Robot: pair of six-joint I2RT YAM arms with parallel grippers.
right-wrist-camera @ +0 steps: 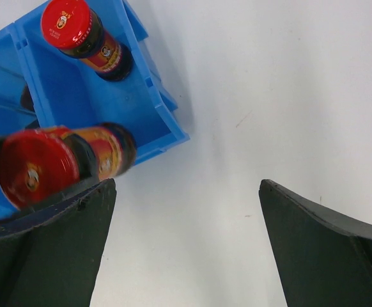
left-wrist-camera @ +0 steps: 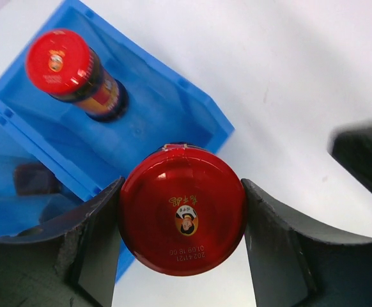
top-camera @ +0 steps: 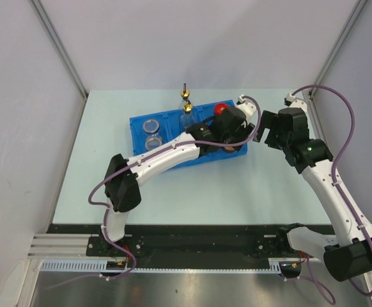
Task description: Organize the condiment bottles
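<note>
Red-lidded jar point(left-wrist-camera: 183, 211), likely rigid, breakable glass, is clamped by its lid in the left gripper point(left-wrist-camera: 181, 220); right gripper point(right-wrist-camera: 187, 192) gapes empty.

Left arm point(top-camera: 167, 153) over blue tray point(top-camera: 139, 125) — right gripper point(top-camera: 264, 131) beside it

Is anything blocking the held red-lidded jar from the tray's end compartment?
Nothing visible. The left gripper holds the jar at the tray edge; the other red-lidded jar stands in the far corner, leaving bare floor.
</note>
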